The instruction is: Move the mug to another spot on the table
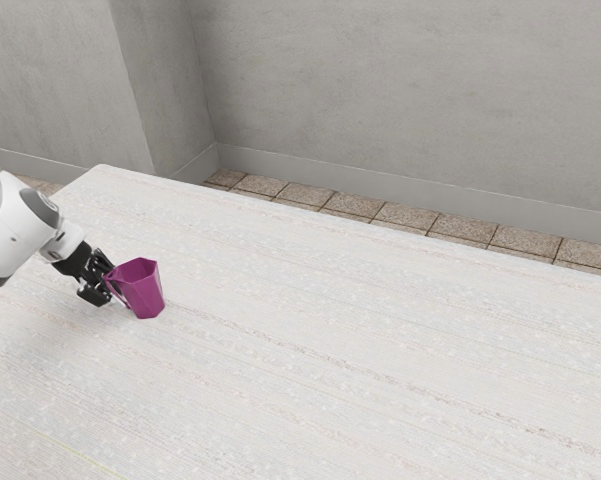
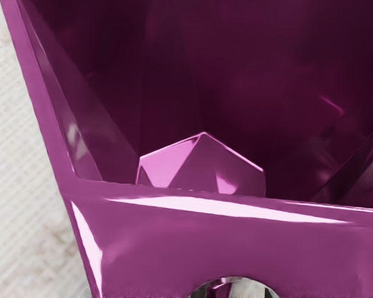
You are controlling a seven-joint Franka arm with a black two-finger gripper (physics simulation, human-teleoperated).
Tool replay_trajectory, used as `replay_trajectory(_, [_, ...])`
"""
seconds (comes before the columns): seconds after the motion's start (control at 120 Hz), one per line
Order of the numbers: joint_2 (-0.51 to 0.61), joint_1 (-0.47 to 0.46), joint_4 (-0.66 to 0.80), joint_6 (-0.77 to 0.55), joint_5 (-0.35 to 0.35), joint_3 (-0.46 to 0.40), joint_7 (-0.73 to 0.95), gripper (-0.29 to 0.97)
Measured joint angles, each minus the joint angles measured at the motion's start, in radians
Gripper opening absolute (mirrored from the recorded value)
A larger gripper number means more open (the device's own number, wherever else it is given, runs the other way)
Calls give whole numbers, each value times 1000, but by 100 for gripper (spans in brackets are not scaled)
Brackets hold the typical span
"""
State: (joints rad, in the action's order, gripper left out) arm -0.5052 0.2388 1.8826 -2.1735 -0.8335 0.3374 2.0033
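A glossy magenta mug [image 1: 140,286] with angular facets is near the exterior view's left, low over the white table [image 1: 360,340] and tilted a little. My black gripper [image 1: 107,285] comes in from the left and is at the mug's handle. In the wrist view the mug [image 2: 205,93] is right under my hand, its open inside and faceted bottom facing the camera. Part of its handle opening is at the lower edge. Whether the mug's base touches the table I cannot tell.
The wide white table stretches to the exterior view's right and front with nothing else on it. Its far edge runs along a brick-tiled floor strip [image 1: 410,215] below grey walls [image 1: 400,90].
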Motion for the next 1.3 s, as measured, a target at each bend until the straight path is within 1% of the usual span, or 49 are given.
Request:
replay_trajectory(0.367, [0,5,0,0,-9,0,12,8])
replay_trajectory(0.733, [8,6,-9,-1,-45,-7,21,1])
replay_trajectory(0.942, [39,9,-6,0,-86,-50,34,0])
replay_trajectory(1.067, [61,-27,18,-2,-99,-74,42,-1])
replay_trajectory(1.3, [101,-134,95,-10,-105,-78,57,-3])
